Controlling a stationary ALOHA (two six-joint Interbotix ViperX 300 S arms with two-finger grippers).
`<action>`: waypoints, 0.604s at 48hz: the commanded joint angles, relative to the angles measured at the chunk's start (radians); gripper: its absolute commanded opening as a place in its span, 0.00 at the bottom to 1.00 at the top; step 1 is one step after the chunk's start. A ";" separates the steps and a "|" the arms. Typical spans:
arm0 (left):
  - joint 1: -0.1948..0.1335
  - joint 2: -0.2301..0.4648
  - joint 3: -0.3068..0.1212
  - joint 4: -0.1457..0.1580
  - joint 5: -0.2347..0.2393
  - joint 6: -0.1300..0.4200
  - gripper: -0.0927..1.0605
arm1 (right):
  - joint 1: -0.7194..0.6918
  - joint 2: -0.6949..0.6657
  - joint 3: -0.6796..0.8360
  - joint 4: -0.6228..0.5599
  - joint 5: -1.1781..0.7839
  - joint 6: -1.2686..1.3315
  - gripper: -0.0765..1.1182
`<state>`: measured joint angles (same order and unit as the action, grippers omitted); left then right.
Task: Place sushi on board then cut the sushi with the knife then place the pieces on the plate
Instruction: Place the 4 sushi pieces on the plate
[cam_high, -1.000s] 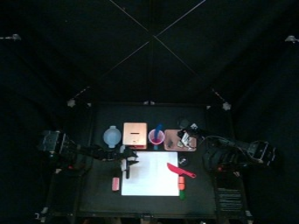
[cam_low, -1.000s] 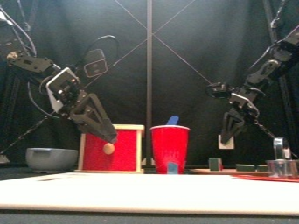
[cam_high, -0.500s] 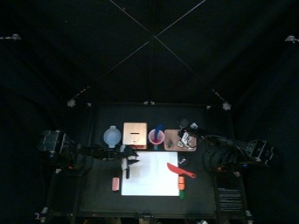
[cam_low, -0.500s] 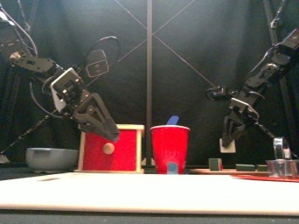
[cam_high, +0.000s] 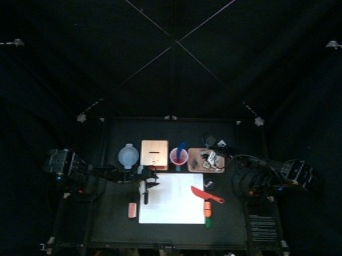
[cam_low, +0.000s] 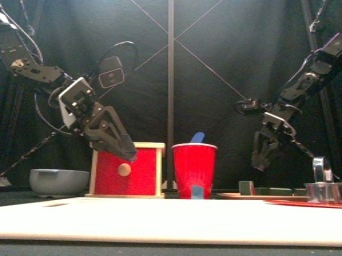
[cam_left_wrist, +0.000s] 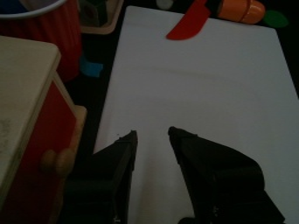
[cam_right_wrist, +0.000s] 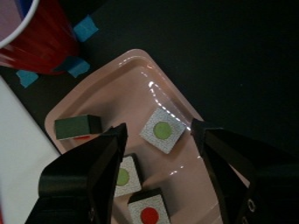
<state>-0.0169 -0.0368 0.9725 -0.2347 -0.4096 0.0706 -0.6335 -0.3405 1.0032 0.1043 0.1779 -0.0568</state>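
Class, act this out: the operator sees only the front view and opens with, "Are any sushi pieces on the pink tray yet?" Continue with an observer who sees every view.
Observer: Yes, several sushi pieces lie in the pink tray.
Operator: Where is the red knife?
Observer: The red knife lies flat on the white board, near the edge on the right arm's side.
Operator: Is the right gripper open?
Observer: Yes, the right gripper is open, above the tray.
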 joint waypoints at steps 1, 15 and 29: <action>0.002 -0.015 -0.020 0.000 -0.003 -0.002 0.74 | 0.026 -0.020 -0.026 0.000 -0.008 0.000 0.83; -0.003 -0.015 -0.020 -0.002 0.003 -0.003 0.74 | 0.086 -0.015 -0.028 -0.011 -0.008 0.002 0.83; -0.003 -0.015 -0.026 -0.003 0.044 -0.005 0.74 | 0.117 -0.015 -0.023 -0.006 -0.008 0.002 0.83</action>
<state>-0.0199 -0.0383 0.9710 -0.2347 -0.3743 0.0675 -0.5231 -0.3405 0.9910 0.0966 0.1779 -0.0568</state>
